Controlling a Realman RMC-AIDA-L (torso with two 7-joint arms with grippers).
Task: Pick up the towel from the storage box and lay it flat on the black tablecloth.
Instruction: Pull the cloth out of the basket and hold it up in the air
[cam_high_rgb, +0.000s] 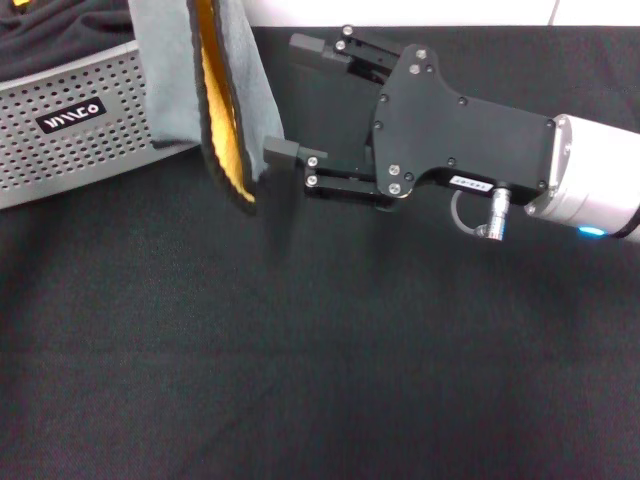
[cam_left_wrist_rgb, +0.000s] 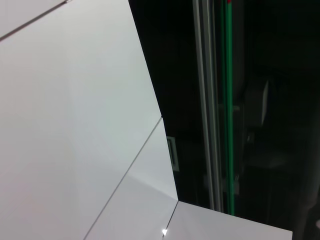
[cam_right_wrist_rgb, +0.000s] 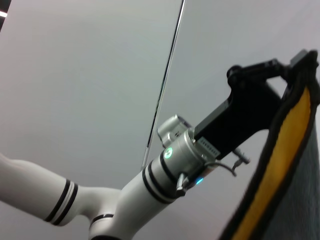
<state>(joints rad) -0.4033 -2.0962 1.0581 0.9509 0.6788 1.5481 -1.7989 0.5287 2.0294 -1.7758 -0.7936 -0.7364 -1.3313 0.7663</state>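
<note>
Fingers (cam_high_rgb: 285, 152) of the right gripper (cam_high_rgb: 300, 100) stand wide apart beside the hanging towel (cam_high_rgb: 222, 100), the lower one touching its edge; at far left sits the storage box (cam_high_rgb: 70, 130); the towel dangles upright, grey outside, orange-yellow within, above the black tablecloth (cam_high_rgb: 300, 370); the left gripper is in sight only in the right wrist view.

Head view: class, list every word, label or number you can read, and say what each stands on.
White letters on the small black label on the light grey perforated storage box: stylised, not surely readable.
Small white label on the right gripper: too small to read.
</note>
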